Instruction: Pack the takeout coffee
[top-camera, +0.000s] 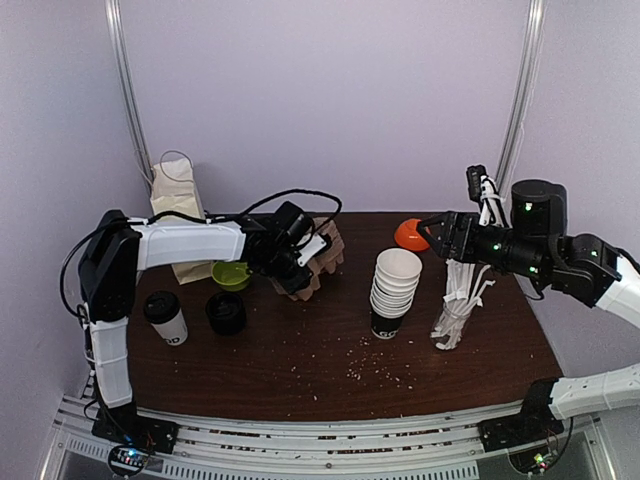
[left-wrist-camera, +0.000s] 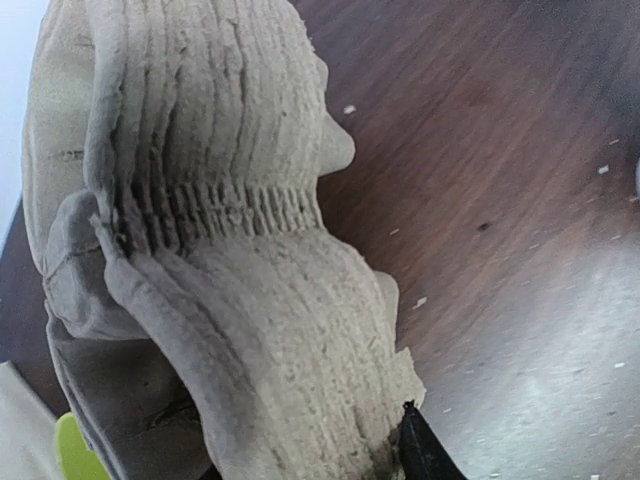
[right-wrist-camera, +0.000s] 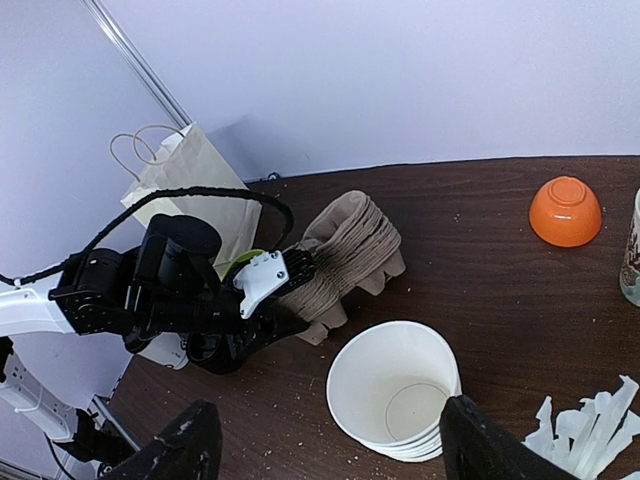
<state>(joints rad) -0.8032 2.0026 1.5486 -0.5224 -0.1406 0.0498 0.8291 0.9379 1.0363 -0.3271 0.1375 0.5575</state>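
Dark brown wooden counter (top-camera: 330, 370) against plain lilac walls, scattered with pale crumbs.

Takeout coffee (top-camera: 167, 318): white paper cup, black plastic lid seated on top, black print near the base. It stands upright at about 8 o'clock on the counter in the top view, well apart from both pincers. A short black stack of lids (top-camera: 226, 313) stands just beside it at 3 o'clock, and a green bowl (top-camera: 231, 275) sits at its 1 o'clock.

Left pincer (right-wrist-camera: 298, 292): set against the edge of a tilted stack of pulp cup carriers (top-camera: 318, 258), one black fingertip (left-wrist-camera: 425, 452) touching the lowest layer. It is clenched on the stack.

Right pincer (right-wrist-camera: 328, 403): released, fingers wide apart and holding nothing, to the right of the stack of lidless white cups (top-camera: 395, 290) at about 3 o'clock on the counter.
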